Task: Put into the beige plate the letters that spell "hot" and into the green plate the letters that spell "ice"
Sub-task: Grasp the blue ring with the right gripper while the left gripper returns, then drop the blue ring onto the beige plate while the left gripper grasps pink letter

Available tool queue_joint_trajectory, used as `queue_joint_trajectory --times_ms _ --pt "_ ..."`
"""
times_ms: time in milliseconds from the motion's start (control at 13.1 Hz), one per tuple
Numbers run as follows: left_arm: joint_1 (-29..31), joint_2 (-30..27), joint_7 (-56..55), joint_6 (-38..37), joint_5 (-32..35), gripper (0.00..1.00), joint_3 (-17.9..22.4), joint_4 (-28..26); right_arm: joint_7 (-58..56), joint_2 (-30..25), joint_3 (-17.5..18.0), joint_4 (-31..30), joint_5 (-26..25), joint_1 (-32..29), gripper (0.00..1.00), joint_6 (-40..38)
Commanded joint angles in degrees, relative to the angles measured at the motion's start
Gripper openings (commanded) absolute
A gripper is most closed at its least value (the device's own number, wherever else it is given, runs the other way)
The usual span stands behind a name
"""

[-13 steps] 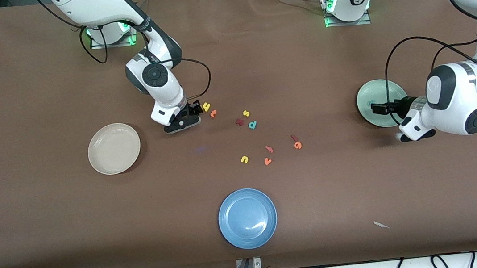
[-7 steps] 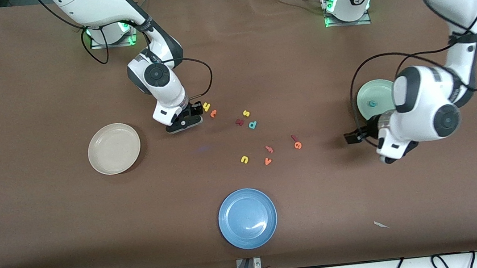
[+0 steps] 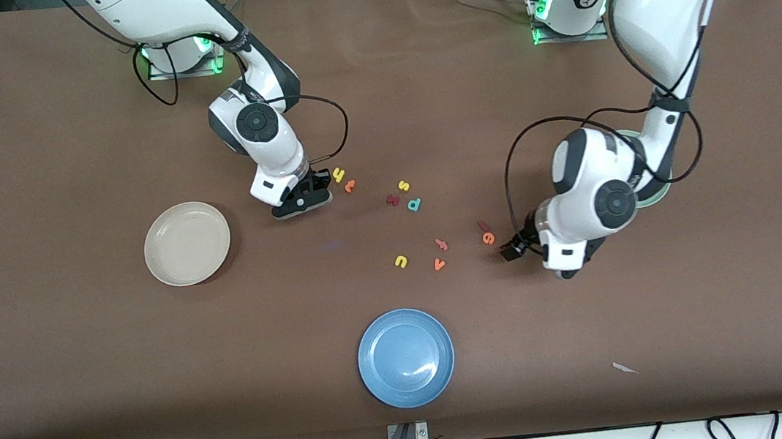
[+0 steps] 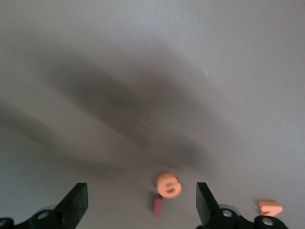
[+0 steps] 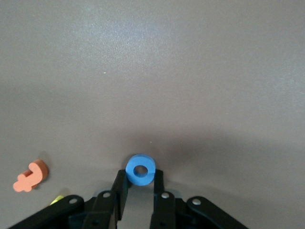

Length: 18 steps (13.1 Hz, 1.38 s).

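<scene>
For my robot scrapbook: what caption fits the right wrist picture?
Right gripper shut on the blue "o", with the orange "t" lying nearby on the brown table.

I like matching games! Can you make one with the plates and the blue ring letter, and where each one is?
Things:
1. blue ring letter
2. beige plate
3. blue plate
4. orange e

Places:
A. nearest the front camera
B. pinched in the right gripper
C. on the table by the open left gripper
D. toward the right arm's end

Pairs: 1-B, 2-D, 3-A, 4-C
</scene>
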Motion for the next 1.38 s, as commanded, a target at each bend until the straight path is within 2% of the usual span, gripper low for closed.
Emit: queue_joint_trajectory --times_ms 0,77,306,383,536,689,1072,1149,1225,1302 --pt "-3.19 2.03 -3.75 2.10 -0.28 1.00 0.93 1.64 -0.98 -2.76 -0.84 0.38 -1.27 0.09 0.15 -2.43" --pt "-3.80 2.38 -3.76 2.11 -0.37 0.95 0.94 1.73 -2.55 -4.42 -1.54 0.38 -1.10 0.09 0.15 -5.41" --pt "-3.98 2.91 -3.67 2.20 -0.19 0.64 0.94 1.64 -8.96 -9.87 -2.69 0.21 -0.57 -1.83 0.15 -12.35" --pt "-3.90 2.99 -3.32 2.20 -0.19 0.56 0.94 1.64 -12.46 -11.54 -2.78 0.03 -0.39 -3.33 0.15 -14.38" --pt "-4.16 3.00 -3.23 2.20 -0.11 0.55 0.94 1.29 -20.72 -13.57 -4.87 -0.75 -0.39 -6.06 0.15 -16.24" --pt "-4.95 3.34 -3.49 2.20 -0.10 0.49 1.02 1.20 -28.90 -13.93 -8.65 -0.76 -0.39 -7.20 0.16 -16.60" --pt "-6.00 3.79 -3.67 2.20 -0.10 0.49 1.11 0.94 -40.96 -12.79 -17.09 -0.85 -0.39 -8.17 0.16 -16.34" --pt "-6.01 3.87 -3.67 2.11 -0.10 0.41 1.11 0.94 -43.41 -12.70 -18.58 -1.02 -0.39 -8.44 0.16 -15.99" --pt "-6.01 3.79 -3.58 2.11 -0.10 0.25 1.11 0.94 -45.70 -12.18 -19.55 -1.02 -0.39 -8.61 0.17 -15.38" --pt "-6.01 3.87 -3.49 2.02 -0.10 0.11 1.11 0.94 -46.16 -11.91 -20.00 -1.02 -0.39 -8.87 0.25 -14.59"
